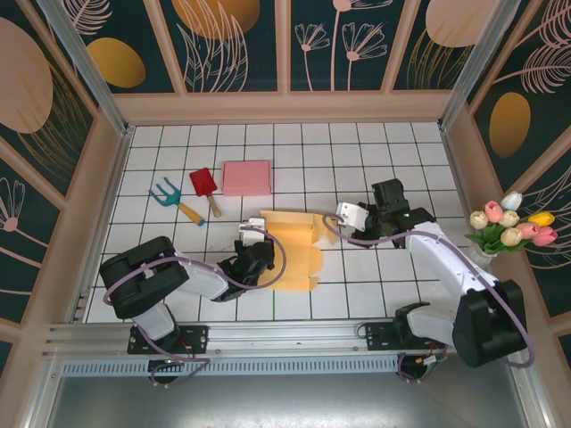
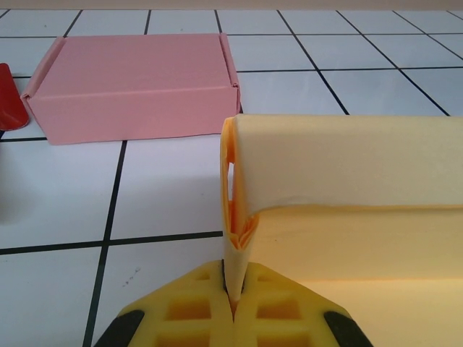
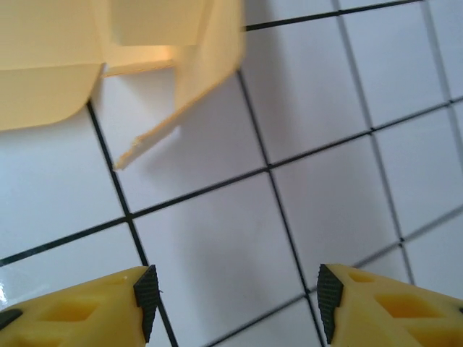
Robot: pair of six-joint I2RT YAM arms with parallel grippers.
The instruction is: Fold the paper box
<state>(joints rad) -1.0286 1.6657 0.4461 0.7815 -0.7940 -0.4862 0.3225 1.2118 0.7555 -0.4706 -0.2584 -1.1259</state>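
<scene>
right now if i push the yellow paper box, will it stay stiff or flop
Probably floppy: the yellow paper box curls over in a soft bend where the left hand pinches it. Likely light, so it may slide or pivot on the glossy tiles.

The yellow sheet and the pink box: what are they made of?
The yellow sheet looks like thin matte card or stiff paper: it bends in a smooth curve and shows a thin cut edge. The pink box seems to be the same kind of matte card, with crisp folded corners and no shine.
</scene>
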